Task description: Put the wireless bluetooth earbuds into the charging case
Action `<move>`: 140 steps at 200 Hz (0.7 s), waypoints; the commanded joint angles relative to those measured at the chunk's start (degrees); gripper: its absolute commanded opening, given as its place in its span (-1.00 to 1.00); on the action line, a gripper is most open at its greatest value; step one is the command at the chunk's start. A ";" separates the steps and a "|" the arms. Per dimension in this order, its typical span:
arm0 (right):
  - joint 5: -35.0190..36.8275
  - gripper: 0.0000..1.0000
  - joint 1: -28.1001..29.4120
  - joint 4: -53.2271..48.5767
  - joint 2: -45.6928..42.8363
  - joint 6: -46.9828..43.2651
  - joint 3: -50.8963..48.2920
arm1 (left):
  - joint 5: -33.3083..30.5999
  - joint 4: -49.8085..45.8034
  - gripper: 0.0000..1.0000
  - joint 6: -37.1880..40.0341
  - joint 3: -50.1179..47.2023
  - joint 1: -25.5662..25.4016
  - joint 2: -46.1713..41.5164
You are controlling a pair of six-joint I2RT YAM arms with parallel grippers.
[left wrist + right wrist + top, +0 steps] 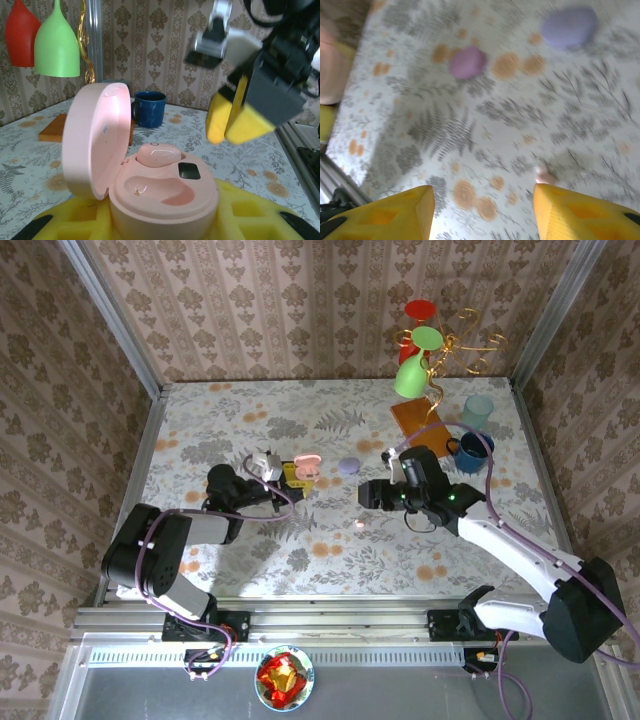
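The pink charging case (pixel 165 200) stands open, its lid (pixel 92 140) tipped up to the left, and my left gripper (pixel 162 222) is shut on its base. One pink earbud (pixel 157 154) sits in the far slot, while the near slot (pixel 165 187) is hollow. A second pink earbud (pixel 545 176) lies loose on the table, just beyond my right gripper's right fingertip (pixel 555 205). My right gripper (pixel 482 192) is open with nothing between its fingers. From above, it (pixel 367 496) hovers right of the case (pixel 306 466), with the loose earbud (pixel 360 527) just in front of it.
Two lilac rounded things (pixel 467 62) (pixel 568 27) lie on the table beyond the right gripper. A blue mug (pixel 470 452), a pale cup (pixel 477 411), an orange block (pixel 418 420) and a gold stand with red and green cups (pixel 420 350) occupy the back right.
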 commanded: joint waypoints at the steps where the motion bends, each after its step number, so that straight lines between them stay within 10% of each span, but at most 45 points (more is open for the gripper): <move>1: 0.23 0.09 -0.14 4.97 0.09 12.42 -5.15 | -0.52 1.85 -0.61 1.17 -0.73 0.43 -1.64; 140: -5.35 -0.09 1.88 38.50 19.74 33.95 -17.00 | 0.37 1.84 -0.60 0.48 -0.74 0.45 -1.45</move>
